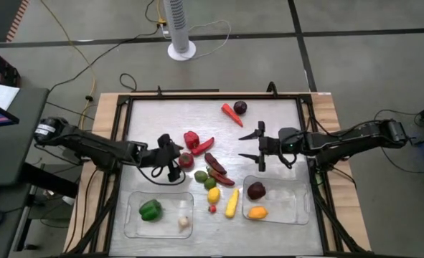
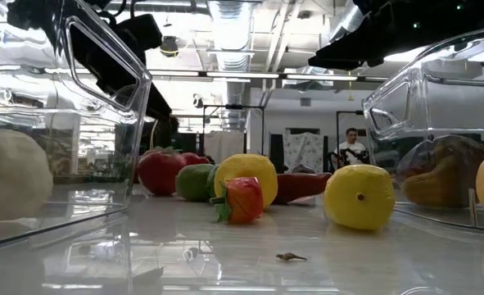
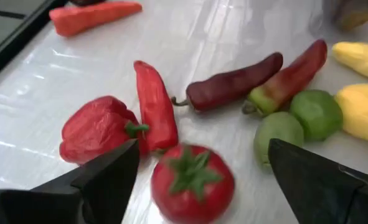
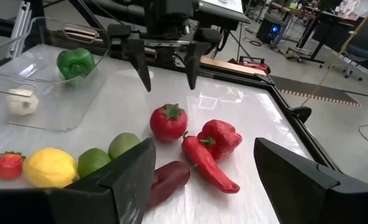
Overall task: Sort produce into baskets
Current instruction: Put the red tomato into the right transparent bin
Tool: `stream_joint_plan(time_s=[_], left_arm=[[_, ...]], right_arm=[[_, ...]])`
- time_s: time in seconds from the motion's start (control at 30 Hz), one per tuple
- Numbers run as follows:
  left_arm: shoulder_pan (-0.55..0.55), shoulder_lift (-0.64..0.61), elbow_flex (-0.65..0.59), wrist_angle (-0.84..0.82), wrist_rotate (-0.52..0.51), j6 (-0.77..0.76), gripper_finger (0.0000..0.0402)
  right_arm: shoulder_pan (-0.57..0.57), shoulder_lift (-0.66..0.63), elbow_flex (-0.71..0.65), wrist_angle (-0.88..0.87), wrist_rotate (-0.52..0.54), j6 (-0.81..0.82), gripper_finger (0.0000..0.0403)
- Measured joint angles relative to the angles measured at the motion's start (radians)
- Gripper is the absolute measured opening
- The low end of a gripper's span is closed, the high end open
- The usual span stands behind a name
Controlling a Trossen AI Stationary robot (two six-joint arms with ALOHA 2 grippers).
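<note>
two grippers hover with jaws wide: the left gripper (image 1: 176, 159) straddles a red tomato (image 1: 186, 160) at table centre, the right gripper (image 1: 252, 147) waits at three o'clock, baskets (image 1: 159, 214) at six.

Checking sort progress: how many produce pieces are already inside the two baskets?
4. The left basket holds a green pepper and a garlic; the right basket holds a dark plum and an orange piece. None seems hidden.

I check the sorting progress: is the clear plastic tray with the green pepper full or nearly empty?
Nearly empty. The clear plastic tray holds only a green pepper and a white garlic; its floor is mostly bare.
</note>
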Motion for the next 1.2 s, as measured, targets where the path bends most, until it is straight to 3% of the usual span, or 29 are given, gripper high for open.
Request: stream_joint_plan(time_s=[0.2, 0.53, 0.67, 0.77, 0.97, 1.2], left_arm=[[0.033, 0.074, -0.001, 0.013, 0.026, 0.004, 0.0396], [0.049, 0.263, 0.000, 0.044, 0.076, 0.095, 0.0391], [0.060, 0.293, 0.000, 0.048, 0.043, 0.095, 0.0386], [0.061, 0.293, 0.000, 0.102, 0.021, 0.099, 0.0368], [0.058, 0.293, 0.007, 0.178, 0.095, 0.104, 0.0295], [0.058, 0.292, 0.118, -0.034, 0.096, 0.141, 0.0195]], right_arm=[[0.008, 0.000, 0.000, 0.000, -0.002, 0.021, 0.0297], [0.018, 0.000, 0.000, -0.005, -0.002, 0.038, 0.0297], [0.016, 0.000, 0.000, -0.004, -0.002, 0.037, 0.0297], [0.016, 0.000, 0.000, -0.004, -0.002, 0.034, 0.0297], [0.016, 0.000, 0.000, -0.004, -0.002, 0.031, 0.0297], [0.009, -0.002, 0.000, -0.002, 0.012, 0.010, 0.0297]])
